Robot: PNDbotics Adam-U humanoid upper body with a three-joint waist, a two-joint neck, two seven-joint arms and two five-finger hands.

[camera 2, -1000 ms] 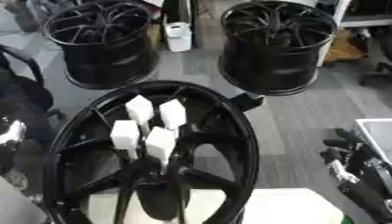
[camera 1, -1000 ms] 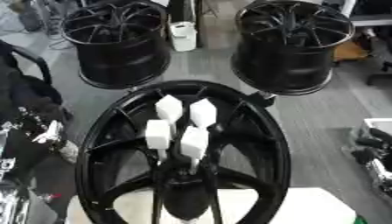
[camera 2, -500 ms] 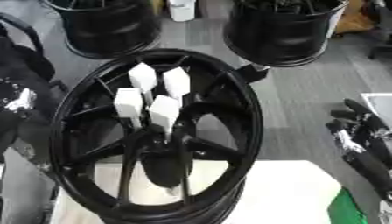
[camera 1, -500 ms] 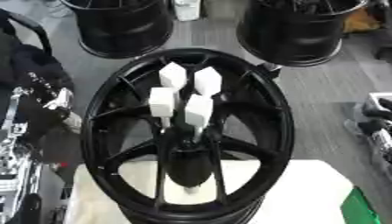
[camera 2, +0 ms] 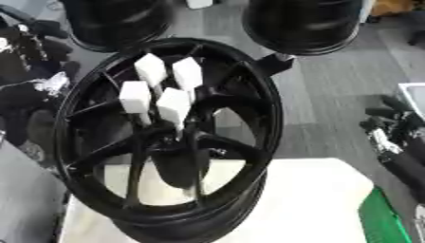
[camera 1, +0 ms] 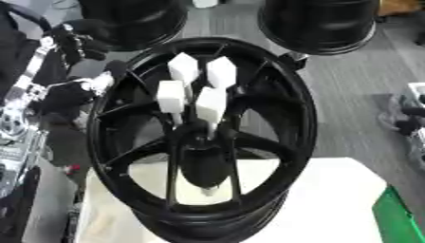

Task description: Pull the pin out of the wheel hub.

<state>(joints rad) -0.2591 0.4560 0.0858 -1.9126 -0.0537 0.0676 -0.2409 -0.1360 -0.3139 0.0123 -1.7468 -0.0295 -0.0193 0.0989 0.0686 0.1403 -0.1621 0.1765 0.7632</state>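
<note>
A black spoked wheel hub (camera 1: pixel 282 95) stands tilted on a white table (camera 1: pixel 332 209). Several white block-headed pins (camera 1: pixel 209 102) stick up out of its centre, close together. My left hand (camera 1: pixel 79 40) hovers open just outside the hub's left rim, touching no pin. My right hand (camera 2: pixel 394 137) hangs open to the right of the hub, well away from it, fingers pointing left. Neither hand holds anything.
Two more black wheels (camera 2: pixel 307 23) (camera 1: pixel 133 19) stand on the grey floor behind. A green object (camera 1: pixel 402 218) sits at the table's right front corner. Dark equipment fills the left edge (camera 1: pixel 25 123).
The camera has tilted down, so the hub fills more of the picture. My left hand has risen beside the hub's left rim; my right hand has barely moved at the right edge.
</note>
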